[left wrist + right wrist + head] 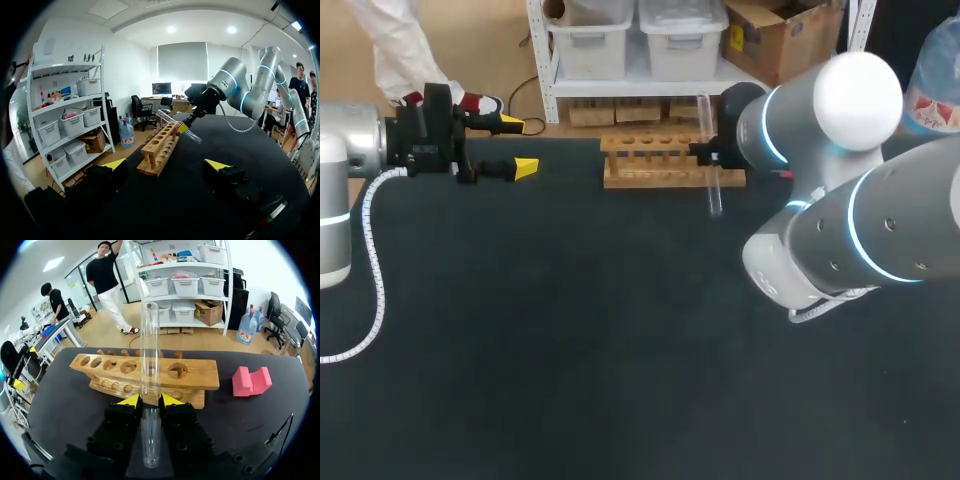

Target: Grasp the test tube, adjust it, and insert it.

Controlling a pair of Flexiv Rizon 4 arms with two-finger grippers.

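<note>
A clear glass test tube (pixel 149 340) stands between the yellow tips of my right gripper (pixel 150 400), which is shut on it below its middle. In the head view the tube (pixel 713 196) and right gripper (pixel 704 152) hover at the right end of the wooden rack (pixel 650 160). The rack (pixel 195 374), with its row of holes, lies just ahead of the tube. My left gripper (pixel 517 147) stands open and holds nothing at the table's far left. From the left wrist, its own gripper (pixel 166 165) faces the rack (pixel 159 151), with the tube (pixel 172 122) tilted above it.
A pink block (pixel 251 381) lies on the black table (pixel 580 330) to the right of the rack. The rack stands near the table's far edge. The left arm's white cable (pixel 372 270) trails along the table's left side.
</note>
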